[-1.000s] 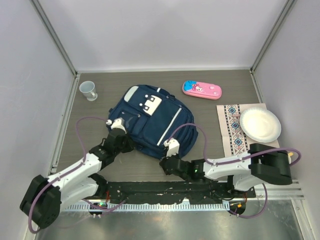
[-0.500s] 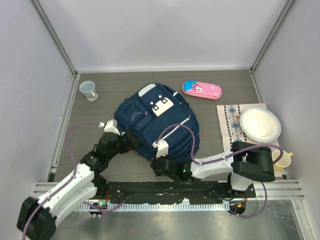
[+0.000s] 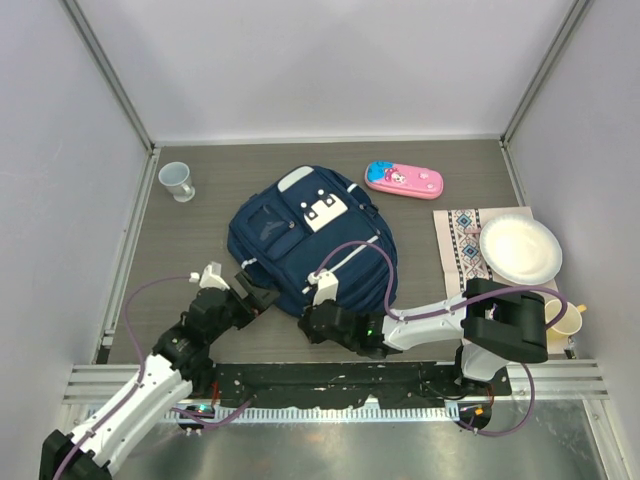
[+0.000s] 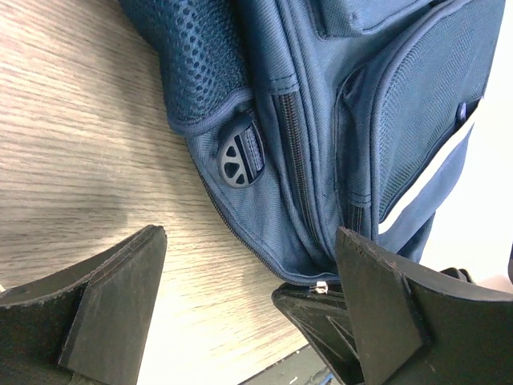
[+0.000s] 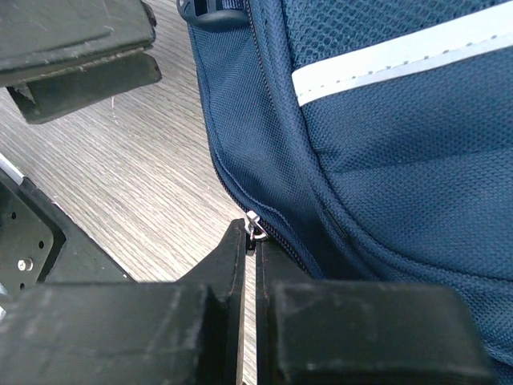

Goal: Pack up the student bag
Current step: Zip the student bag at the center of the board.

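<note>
The student bag [image 3: 310, 240], navy with white stripes, lies flat in the middle of the table. My right gripper [image 3: 318, 298] is at its near edge. In the right wrist view this gripper [image 5: 250, 241] is shut on the small metal zipper pull [image 5: 255, 227] of the bag [image 5: 385, 144]. My left gripper [image 3: 250, 292] is open just off the bag's near-left corner. In the left wrist view its fingers [image 4: 112, 297] stand wide apart over bare table, not touching the bag [image 4: 321, 120]. The zipper pull [image 4: 321, 286] shows there too.
A pink pencil case [image 3: 403, 179] lies behind the bag. A small cup [image 3: 177, 181] stands at the far left. A white plate [image 3: 520, 250] rests on a patterned mat [image 3: 462, 255] at the right, with a yellow mug [image 3: 568, 322] nearer the edge.
My left gripper has let go of the bag, opened and drawn back toward the near left. The bag has turned and shifted. My right gripper has moved left along the bag's near edge.
</note>
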Robot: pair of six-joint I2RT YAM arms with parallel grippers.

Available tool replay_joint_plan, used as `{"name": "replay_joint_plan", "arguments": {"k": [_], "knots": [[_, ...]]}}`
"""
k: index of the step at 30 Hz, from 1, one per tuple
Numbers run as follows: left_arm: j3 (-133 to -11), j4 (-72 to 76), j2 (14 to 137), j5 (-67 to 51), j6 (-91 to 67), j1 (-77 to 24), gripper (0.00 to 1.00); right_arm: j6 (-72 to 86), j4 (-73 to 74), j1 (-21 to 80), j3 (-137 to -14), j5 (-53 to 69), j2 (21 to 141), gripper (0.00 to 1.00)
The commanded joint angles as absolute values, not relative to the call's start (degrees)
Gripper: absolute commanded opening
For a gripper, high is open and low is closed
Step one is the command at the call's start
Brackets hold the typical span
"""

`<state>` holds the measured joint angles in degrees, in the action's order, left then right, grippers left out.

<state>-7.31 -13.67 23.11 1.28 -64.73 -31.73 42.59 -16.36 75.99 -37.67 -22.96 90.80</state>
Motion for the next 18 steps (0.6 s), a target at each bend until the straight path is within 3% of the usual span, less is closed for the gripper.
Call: {"name": "replay_joint_plan", "arguments": {"k": [1, 8, 10, 14, 18], "knots": [[-6.2, -10.8, 24.6, 0.3, -68.4, -32.9, 0.88, 43.0, -21.9, 75.5, -38.2, -23.6, 91.1, 0.01], [-6.7, -0.4, 33.2, 4.1, -69.6, -39.6, 0.70, 43.5, -23.5, 75.5, -38.6, -22.7, 92.4, 0.01], [-7.2, 1.2, 35.2, 7.0, -69.5, -42.1, 0.69, 43.4, -23.7, 75.5, -38.7, -22.6, 92.5, 0.01], [-6.2, 5.3, 37.9, 9.7, -69.4, -42.6, 0.55, 43.4, -23.9, 75.5, -38.5, -21.9, 92.1, 0.01], [-7.0, 7.4, 41.3, 11.7, -67.9, -42.5, 0.52, 43.3, -23.6, 75.6, -38.0, -21.0, 91.7, 0.01]]}}
